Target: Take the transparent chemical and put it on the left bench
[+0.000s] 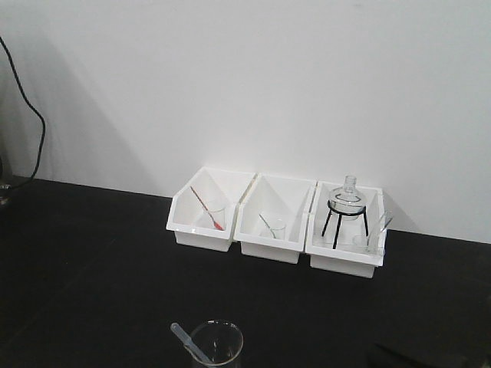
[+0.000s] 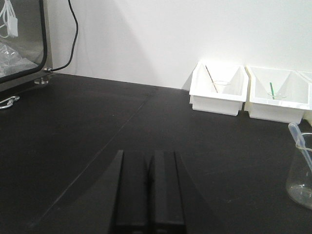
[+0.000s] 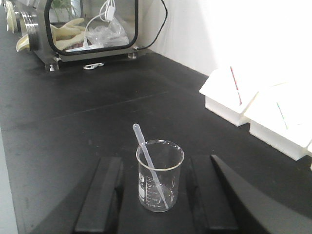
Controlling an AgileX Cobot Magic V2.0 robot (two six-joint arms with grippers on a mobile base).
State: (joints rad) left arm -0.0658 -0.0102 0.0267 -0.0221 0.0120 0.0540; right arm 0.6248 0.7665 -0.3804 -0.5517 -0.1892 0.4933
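Note:
The transparent chemical, a slim whitish dropper (image 3: 150, 163), leans in a clear glass beaker (image 3: 168, 187) that stands upright on the black left bench (image 1: 92, 268). My right gripper (image 3: 157, 161) is open, with the beaker ahead beyond its fingertips, not between the fingers. In the front view the dropper (image 1: 186, 340) and beaker (image 1: 222, 346) sit at the bottom edge. My left gripper (image 2: 147, 153) is shut and empty, low over the bench, with the dropper (image 2: 301, 144) far to its right.
Three white bins (image 1: 201, 222) (image 1: 270, 230) (image 1: 344, 249) line the white wall; they hold a red-tipped stick (image 1: 205, 208), a small beaker, and a flask on a black tripod (image 1: 347, 201). A glove box (image 3: 87, 24) stands at the far left, and a black cable (image 1: 34, 130) hangs there.

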